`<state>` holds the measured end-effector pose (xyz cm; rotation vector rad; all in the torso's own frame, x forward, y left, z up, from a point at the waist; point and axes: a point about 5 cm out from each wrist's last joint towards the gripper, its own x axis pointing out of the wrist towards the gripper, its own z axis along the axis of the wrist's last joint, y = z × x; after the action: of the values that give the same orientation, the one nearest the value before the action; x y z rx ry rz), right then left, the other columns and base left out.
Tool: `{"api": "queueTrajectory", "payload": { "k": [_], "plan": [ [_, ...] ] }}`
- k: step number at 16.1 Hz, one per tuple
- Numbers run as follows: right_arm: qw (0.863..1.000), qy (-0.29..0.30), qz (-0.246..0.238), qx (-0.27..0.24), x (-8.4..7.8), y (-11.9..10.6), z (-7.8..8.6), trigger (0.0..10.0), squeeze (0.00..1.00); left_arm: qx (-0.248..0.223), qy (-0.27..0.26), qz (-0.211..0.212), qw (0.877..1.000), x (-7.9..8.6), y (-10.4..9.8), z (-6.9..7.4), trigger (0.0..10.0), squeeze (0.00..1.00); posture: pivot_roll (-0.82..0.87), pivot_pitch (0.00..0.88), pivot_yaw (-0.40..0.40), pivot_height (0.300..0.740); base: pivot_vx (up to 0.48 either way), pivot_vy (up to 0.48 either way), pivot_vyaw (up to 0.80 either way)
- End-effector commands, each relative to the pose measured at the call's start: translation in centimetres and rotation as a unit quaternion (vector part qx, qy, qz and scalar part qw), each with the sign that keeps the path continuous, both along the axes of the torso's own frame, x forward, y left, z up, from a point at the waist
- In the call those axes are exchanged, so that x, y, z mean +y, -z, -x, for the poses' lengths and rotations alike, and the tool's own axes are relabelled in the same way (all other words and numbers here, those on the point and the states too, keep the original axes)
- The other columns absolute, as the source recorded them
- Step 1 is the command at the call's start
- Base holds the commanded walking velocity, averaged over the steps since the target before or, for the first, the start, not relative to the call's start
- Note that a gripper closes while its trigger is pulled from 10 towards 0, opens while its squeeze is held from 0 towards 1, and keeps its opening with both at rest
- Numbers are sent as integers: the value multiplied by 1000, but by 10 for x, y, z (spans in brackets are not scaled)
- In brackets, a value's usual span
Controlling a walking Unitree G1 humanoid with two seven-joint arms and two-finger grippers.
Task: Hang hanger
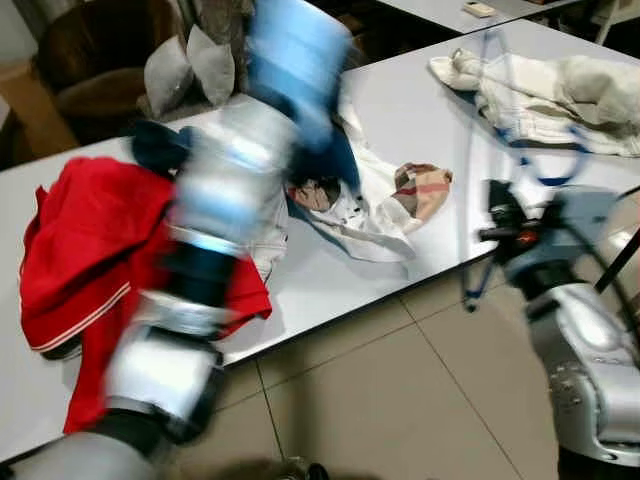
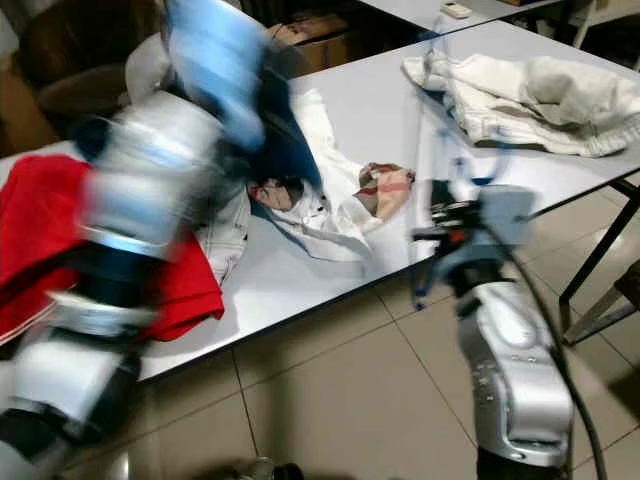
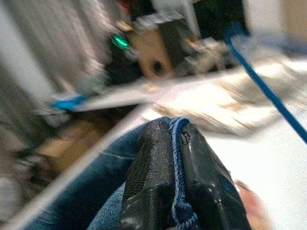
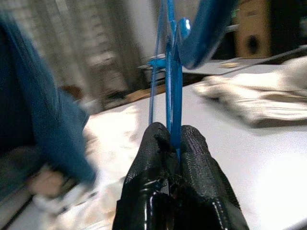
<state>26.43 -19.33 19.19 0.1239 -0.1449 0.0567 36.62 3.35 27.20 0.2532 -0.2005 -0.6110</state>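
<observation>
With your left gripper clenched on the denim garment raised over the table, lay it down on the clothes there, and keep the blue hanger pinched upright in your right gripper clear of it.

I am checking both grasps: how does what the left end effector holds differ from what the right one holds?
The left end effector is shut on blue denim, soft cloth; the right end effector is shut on a blue hanger, thin and rigid. The denim is pinched at a stitched edge; the hanger stands up from the fingers. The denim hangs above the table; the hanger is at its near edge. Both are blue.
</observation>
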Motion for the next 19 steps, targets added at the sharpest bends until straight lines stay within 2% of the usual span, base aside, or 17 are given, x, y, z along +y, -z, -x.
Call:
{"api": "queueTrajectory", "payload": {
  "k": [1, 2, 3, 4, 5, 6, 7, 8, 9, 11, 13, 14, 15, 16, 17, 18, 19],
  "plan": [
    [1000, 8, -10, -7, 0, -4, -2, 10000, 0, 32, 3, -41, 999, -6, 29, -3, 10000, 0, -180, 17, 161, 740, 0, 0, 0],
    [1000, -2, -6, -4, 3, -4, 0, 10000, 0, 69, 20, -77, 994, -16, 63, 0, 10000, 1000, -192, 24, 177, 740, 0, 0, 0],
    [1000, -10, 8, 1, 2, -1, 3, 10000, 0, 99, 38, -95, 990, -21, 85, 5, 10000, 1000, -192, 24, 183, 740, 0, 0, 0],
    [1000, -1, 10, 3, -1, 0, 5, 10000, 0, 119, 54, -93, 987, -23, 95, 10, 10000, 1000, -192, 17, 189, 740, 0, 0, 0],
    [1000, 4, 4, 1, -3, -1, 6, 10000, 0, 126, 63, -87, 986, -22, 96, 12, 10000, 1000, -189, 18, 191, 740, 0, 0, 0],
    [1000, 16, -4, 4, -7, 2, 7, 10000, 0, 135, 105, -86, 982, -16, 98, 19, 10000, 1000, -174, 30, 173, 740, 0, 0, 0],
    [1000, 17, -6, 7, -5, 3, 5, 10000, 0, 133, 124, -76, 980, -8, 95, 21, 10000, 1000, -177, 34, 171, 740, 0, 0, 0],
    [1000, 13, -7, 7, -3, 2, 6, 10000, 0, 130, 127, -67, 981, -4, 93, 22, 10000, 1000, -179, 36, 173, 740, 0, 0, 0],
    [1000, 0, -6, 4, 0, 0, 7, 10000, 0, 120, 137, -53, 982, 4, 87, 24, 10000, 1000, -166, 38, 159, 740, 0, 0, 0],
    [1000, -4, -5, 9, -3, 2, 4, 10000, 0, 84, 145, -47, 985, 32, 71, 29, 10000, 1000, -155, 39, 138, 740, 0, 0, 0],
    [1000, -19, -7, 10, 2, 1, 1, 10000, 0, 77, 122, -61, 988, 61, 69, 28, 10000, 1000, -145, 40, 128, 740, 0, 0, 0],
    [1000, -22, -5, 10, 3, 2, 1, 10000, 0, 75, 108, -74, 988, 70, 69, 26, 10000, 439, -150, 40, 132, 740, 0, 0, 0],
    [1000, -22, -4, 11, 3, 2, 1, 10000, 0, 70, 90, -90, 989, 78, 69, 23, 10000, 43, -155, 41, 133, 740, 0, 0, 0],
    [1000, -20, -3, 11, 3, 2, 2, 10000, 0, 49, 46, -147, 987, 94, 68, 17, 10000, 0, -157, 41, 134, 740, 0, 0, 0],
    [1000, -18, -3, 12, 3, 2, 3, 10000, 0, 28, 24, -222, 974, 106, 70, 13, 10000, 0, -165, 42, 141, 740, 0, 0, 0],
    [1000, -19, 1, 14, 3, 3, 5, 10000, 0, 18, 16, -319, 947, 121, 76, 11, 10000, 0, -170, 45, 145, 740, 0, 0, 0],
    [1000, -19, 4, 15, 2, 3, 6, 10000, 0, 21, 17, -364, 931, 131, 79, 11, 10000, 0, -172, 46, 145, 740, 0, 0, 0]
  ]
}}
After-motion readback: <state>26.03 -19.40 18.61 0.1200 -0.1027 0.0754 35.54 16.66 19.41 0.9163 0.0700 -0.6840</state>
